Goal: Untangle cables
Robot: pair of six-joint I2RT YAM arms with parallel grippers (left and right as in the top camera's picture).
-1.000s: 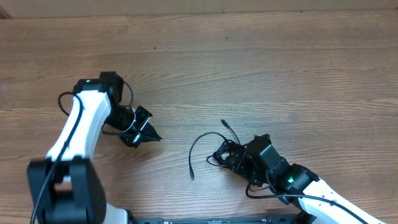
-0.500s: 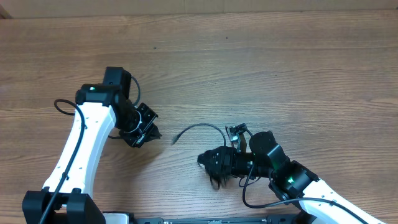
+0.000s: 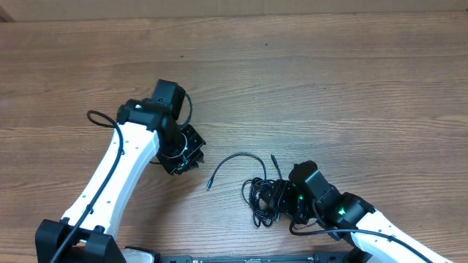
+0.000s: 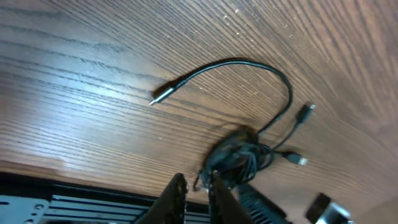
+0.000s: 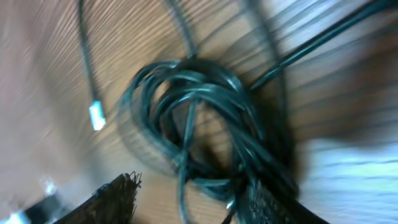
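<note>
From above, we see the cables (image 3: 262,199) bunched in a loose knot on the table (image 3: 329,88), near its front edge and right of centre. The knot runs a little longer front to back than across. One long strand (image 3: 234,157) leaves it and arcs away to the left. It then drops back, so its plug tip points toward the front left. A shorter end sticks out toward the far edge. The right gripper (image 3: 280,199) sits against the knot's right side. The left gripper (image 3: 194,162) lies left of the strand's tip, near it but apart, and points toward it.

In the left wrist view, the left gripper (image 4: 196,183) has only a narrow slit between its fingers, with nothing in it. The knot lies just ahead and slightly right. The long strand bows above it, its tip pointing left.

The right wrist view is smeared. The right gripper (image 5: 189,185) has its fingers standing well apart at the bottom edge. The coils fill the space ahead of them and dip between them. A few strands run down beside the right-hand finger, possibly touching it; the blur leaves us unsure. A silver plug (image 5: 95,116) hangs at the left on a strand running down from the top.
</note>
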